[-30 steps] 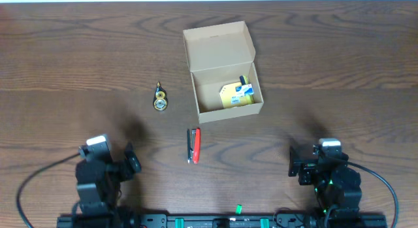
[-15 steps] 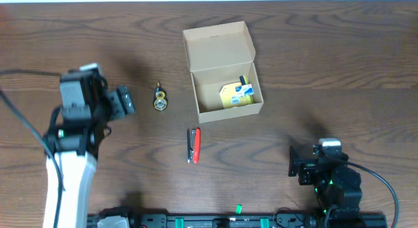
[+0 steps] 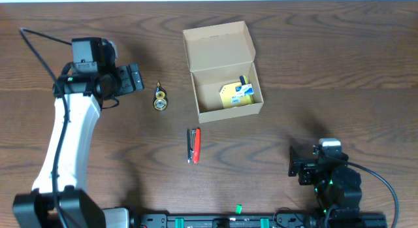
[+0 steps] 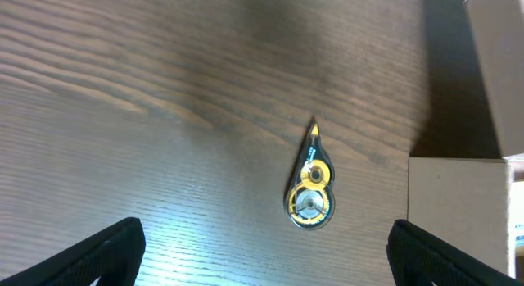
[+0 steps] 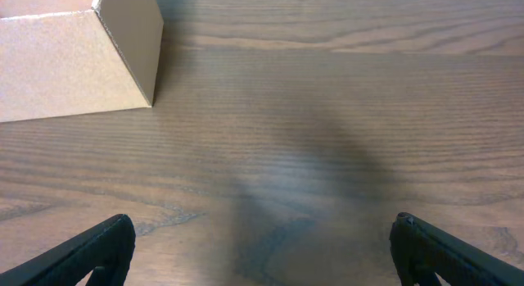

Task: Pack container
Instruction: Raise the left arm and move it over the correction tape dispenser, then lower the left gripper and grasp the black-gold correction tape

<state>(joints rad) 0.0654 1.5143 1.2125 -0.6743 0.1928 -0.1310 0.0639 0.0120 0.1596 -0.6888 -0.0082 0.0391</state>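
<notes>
The container [image 3: 230,113] waits open, lid back, mid-table. The left gripper [image 4: 264,247] has its jaws spread wide and empty, and the tape roller [image 4: 309,192], probably correction tape, lies near ahead of them. I think it should lower with one finger on each side of the round body and then close gently. The right gripper [image 5: 262,247] is parked apart, also released.

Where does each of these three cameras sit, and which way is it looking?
Overhead: above the table, looking straight down on both arms, left hand, right hand, box and tape roller.
Left wrist: on the left arm, looking down at the tape roller; its open fingers at the bottom corners.
Right wrist: on the right arm, looking at bare table, with the box at the top left; open fingers at the bottom corners.
Shared: box in all three.
</notes>
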